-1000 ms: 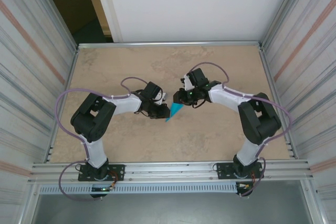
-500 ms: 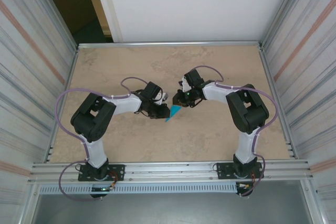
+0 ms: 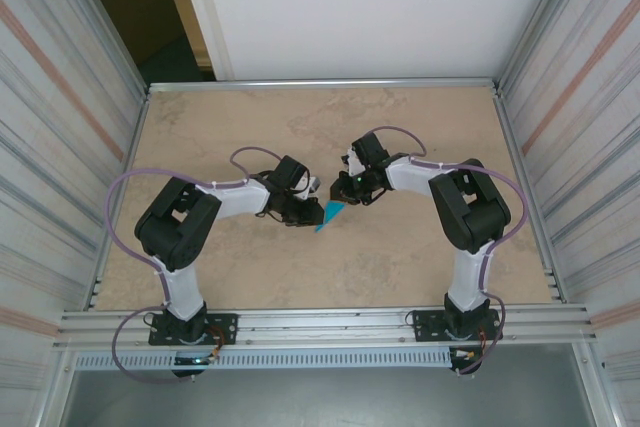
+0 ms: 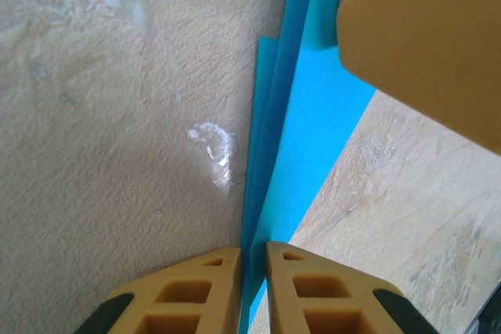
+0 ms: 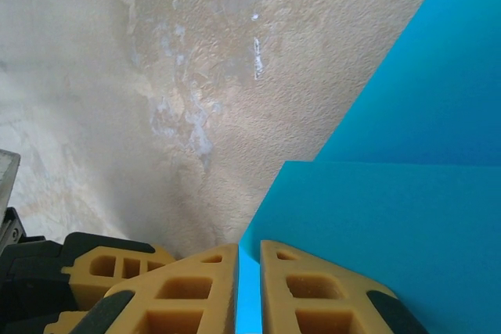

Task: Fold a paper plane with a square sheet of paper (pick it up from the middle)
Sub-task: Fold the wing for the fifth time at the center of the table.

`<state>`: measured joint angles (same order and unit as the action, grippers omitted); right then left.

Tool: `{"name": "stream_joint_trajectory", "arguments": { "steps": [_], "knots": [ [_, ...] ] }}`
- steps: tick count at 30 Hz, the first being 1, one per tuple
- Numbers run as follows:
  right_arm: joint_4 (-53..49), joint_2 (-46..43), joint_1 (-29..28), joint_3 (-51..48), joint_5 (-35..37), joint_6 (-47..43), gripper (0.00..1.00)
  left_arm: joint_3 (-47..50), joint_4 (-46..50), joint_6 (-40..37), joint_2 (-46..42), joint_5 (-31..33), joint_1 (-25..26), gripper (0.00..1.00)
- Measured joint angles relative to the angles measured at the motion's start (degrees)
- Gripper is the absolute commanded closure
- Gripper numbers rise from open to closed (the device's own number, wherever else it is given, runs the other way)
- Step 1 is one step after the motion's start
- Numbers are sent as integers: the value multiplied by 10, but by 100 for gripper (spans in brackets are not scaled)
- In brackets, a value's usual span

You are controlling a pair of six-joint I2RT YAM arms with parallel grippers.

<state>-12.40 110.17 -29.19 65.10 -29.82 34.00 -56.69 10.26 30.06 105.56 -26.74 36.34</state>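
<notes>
The paper plane (image 3: 331,213) is a small turquoise-blue dart held just above the table's middle, its point aimed at the near left. My left gripper (image 3: 307,209) is shut on its left edge. In the left wrist view several blue layers (image 4: 313,123) run up from between the yellow fingertips (image 4: 252,265). My right gripper (image 3: 344,193) is shut on the far right end. In the right wrist view a blue flap (image 5: 391,224) passes between its fingertips (image 5: 249,262). The right gripper's finger (image 4: 427,44) shows at the top right of the left wrist view.
The beige marbled table (image 3: 400,127) spreads out around the two grippers. Ribbed metal walls (image 3: 60,147) close in both sides. A metal rail (image 3: 320,325) with the arm bases runs along the near edge. The left gripper's fingers (image 5: 109,267) show at the lower left of the right wrist view.
The right arm's elbow has swung in towards the middle and its gripper has shifted slightly left. The paper plane and the left gripper have hardly moved.
</notes>
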Motion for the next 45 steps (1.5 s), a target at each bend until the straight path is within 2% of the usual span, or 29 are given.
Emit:
{"name": "stream_joint_trajectory", "arguments": {
  "steps": [27,39,45],
  "knots": [
    [7,17,7,-9,-3,-2,85,-1,2,2,0,-2,0,81],
    [-20,30,5,16,-2,-2,84,-3,21,2,-35,13,1,73],
    [-31,34,3,26,0,-2,85,-9,12,9,-69,22,1,80]
  ]
}}
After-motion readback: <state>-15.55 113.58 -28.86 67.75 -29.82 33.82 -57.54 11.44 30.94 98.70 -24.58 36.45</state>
